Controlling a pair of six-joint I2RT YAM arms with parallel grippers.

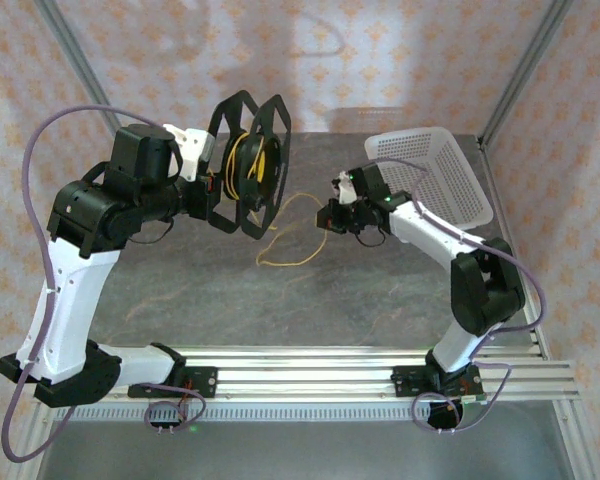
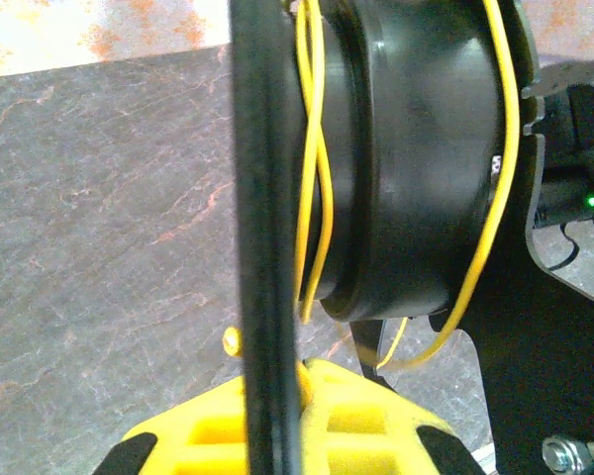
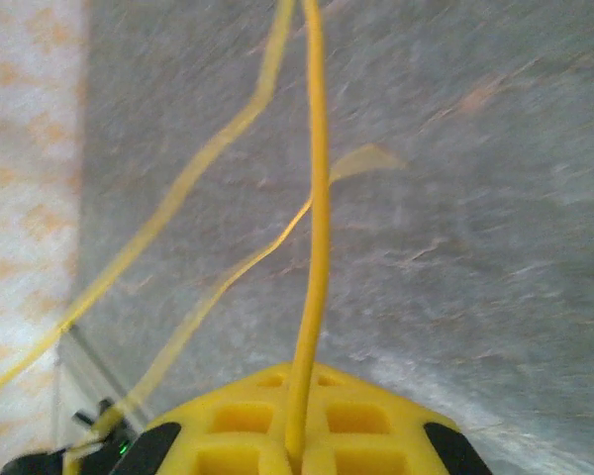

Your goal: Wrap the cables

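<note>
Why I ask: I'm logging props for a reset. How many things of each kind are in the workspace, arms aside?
black spool: 1
yellow cable: 1
white mesh basket: 1
Total: 3

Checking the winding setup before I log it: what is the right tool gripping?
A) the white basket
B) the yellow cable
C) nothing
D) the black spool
B: in the right wrist view the yellow cable runs straight in between the fingers of the right tool, while the black spool has its flange between the fingers of the left tool.
</note>
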